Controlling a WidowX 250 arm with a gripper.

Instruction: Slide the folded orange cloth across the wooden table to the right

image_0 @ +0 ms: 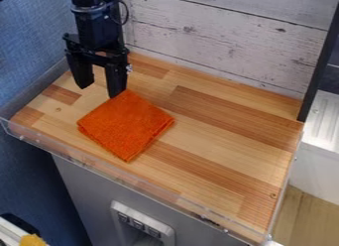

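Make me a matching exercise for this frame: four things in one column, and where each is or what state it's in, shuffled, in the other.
Column one
1. cloth
2. claw
3. plank panel
4. yellow item

Column two
A. upright behind the wooden top, whitish
B. at the lower left corner of the view
C. folded, lying on the wooden top
D. open, pointing down near the top corner of an orange thing

Pairs: 1-C, 2-D, 3-A, 4-B
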